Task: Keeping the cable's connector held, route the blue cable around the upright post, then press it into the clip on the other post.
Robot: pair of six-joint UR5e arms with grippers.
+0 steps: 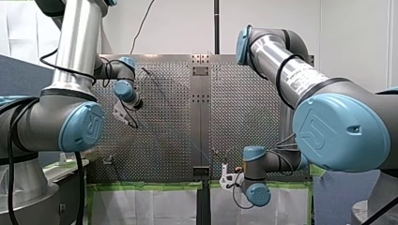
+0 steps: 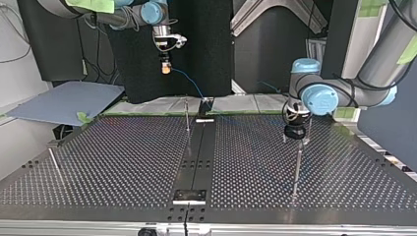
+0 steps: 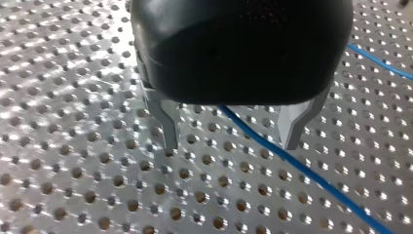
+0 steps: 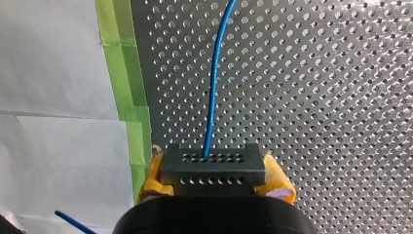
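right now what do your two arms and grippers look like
Both my left arm and my right arm are silver tubes with grey joints, light blue logo-stamped caps and black cables alongside; my left gripper has a rounded black body and pointed grey metal fingers; my right gripper has a black body with yellow pads.

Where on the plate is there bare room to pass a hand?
In the top view, the broad stretch between the thin rod and the centre rail is bare. It is crowded near my left pincer, which hangs open over the blue cable beside a post.
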